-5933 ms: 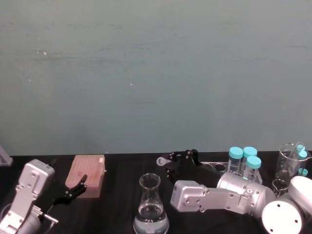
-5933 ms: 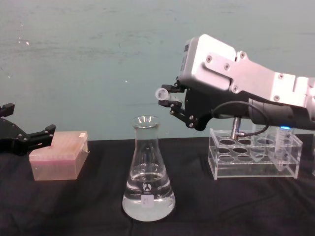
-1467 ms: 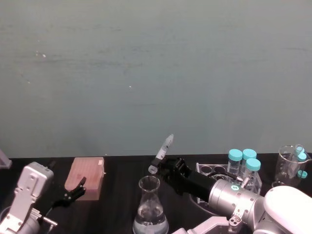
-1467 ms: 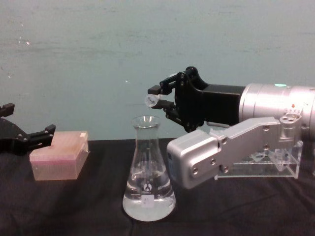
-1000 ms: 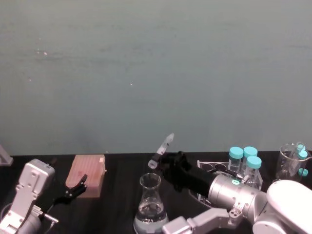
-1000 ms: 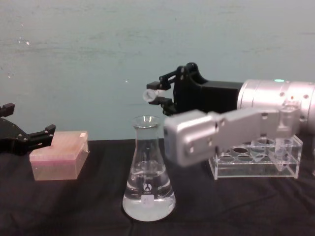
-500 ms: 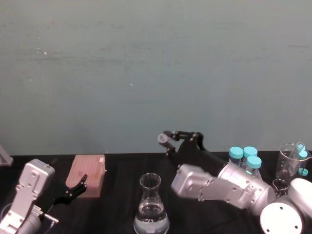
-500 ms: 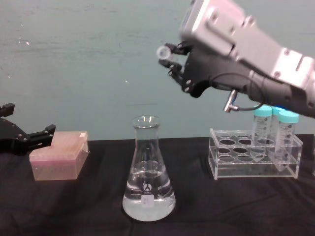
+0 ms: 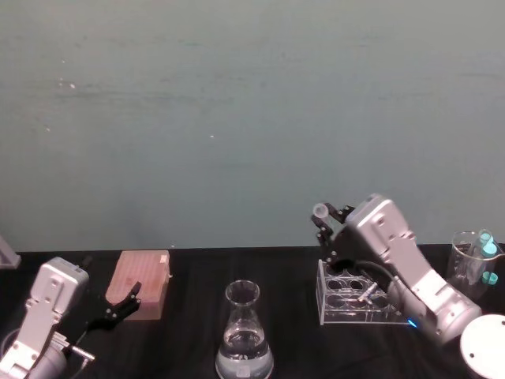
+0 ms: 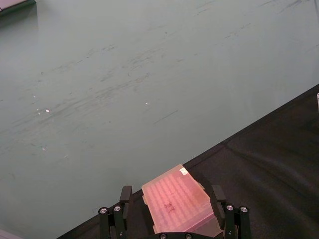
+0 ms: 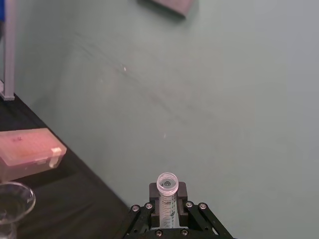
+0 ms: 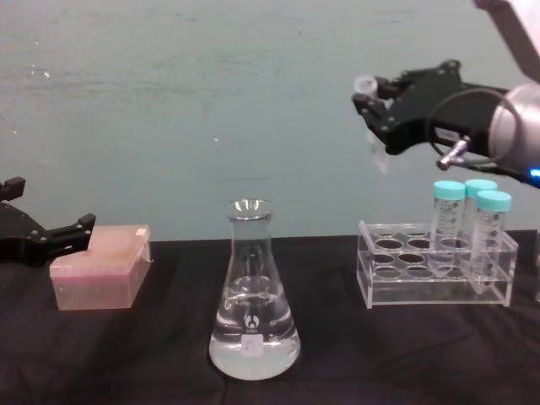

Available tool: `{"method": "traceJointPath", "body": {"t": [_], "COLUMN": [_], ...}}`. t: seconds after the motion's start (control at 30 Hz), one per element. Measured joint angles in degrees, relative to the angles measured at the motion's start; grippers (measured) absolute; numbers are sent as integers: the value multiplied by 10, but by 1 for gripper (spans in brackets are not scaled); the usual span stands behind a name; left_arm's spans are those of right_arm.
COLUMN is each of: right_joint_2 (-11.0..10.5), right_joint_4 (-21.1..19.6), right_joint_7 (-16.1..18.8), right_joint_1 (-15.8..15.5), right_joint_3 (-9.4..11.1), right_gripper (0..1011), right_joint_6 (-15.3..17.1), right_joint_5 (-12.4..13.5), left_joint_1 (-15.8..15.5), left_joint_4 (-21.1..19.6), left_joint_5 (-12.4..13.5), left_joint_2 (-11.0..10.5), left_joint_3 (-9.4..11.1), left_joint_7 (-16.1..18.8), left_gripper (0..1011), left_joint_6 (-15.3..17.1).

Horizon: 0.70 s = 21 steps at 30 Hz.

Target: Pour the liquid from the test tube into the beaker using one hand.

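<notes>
Black table (image 12: 126,354), dark cloth top, teal wall behind. On it, L to R: pink box (image 12: 99,267) far left; beaker (image 12: 253,295) approx centre, nearer edge, clear liquid (image 12: 253,344) pooled in its base; clear acrylic tube rack (image 12: 434,272) at right, w/ 3 teal-capped tubes (image 12: 472,224) standing in its right end. Far right: glass beaker-type vessel (image 9: 471,264) beside rack.
</notes>
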State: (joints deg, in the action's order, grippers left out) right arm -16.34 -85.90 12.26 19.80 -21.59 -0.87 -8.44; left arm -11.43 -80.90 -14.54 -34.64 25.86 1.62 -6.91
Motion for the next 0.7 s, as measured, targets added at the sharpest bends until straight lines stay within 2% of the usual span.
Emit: {"method": "traceJointPath", "body": {"t": [0.17, 0.3, 0.53, 0.7], "right_joint_2": [9, 13, 19, 20], "right_joint_4": [-5, -5, 4, 14], "right_joint_7": [23, 34, 49, 56], "right_joint_1": [-12, -15, -15, -12], "right_joint_3": [32, 47, 63, 66], "right_gripper": [194, 194, 194, 194], "right_joint_6": [40, 56, 81, 96], "right_joint_5": [41, 62, 98, 116], "left_joint_1": [0, 0, 0, 0], "left_joint_4": [0, 0, 0, 0], "left_joint_5": [0, 0, 0, 0], "left_joint_2": [0, 0, 0, 0], "left_joint_3": [0, 0, 0, 0], "left_joint_7": [0, 0, 0, 0], "left_gripper": [1000, 1000, 1000, 1000], "left_joint_6": [0, 0, 0, 0]}}
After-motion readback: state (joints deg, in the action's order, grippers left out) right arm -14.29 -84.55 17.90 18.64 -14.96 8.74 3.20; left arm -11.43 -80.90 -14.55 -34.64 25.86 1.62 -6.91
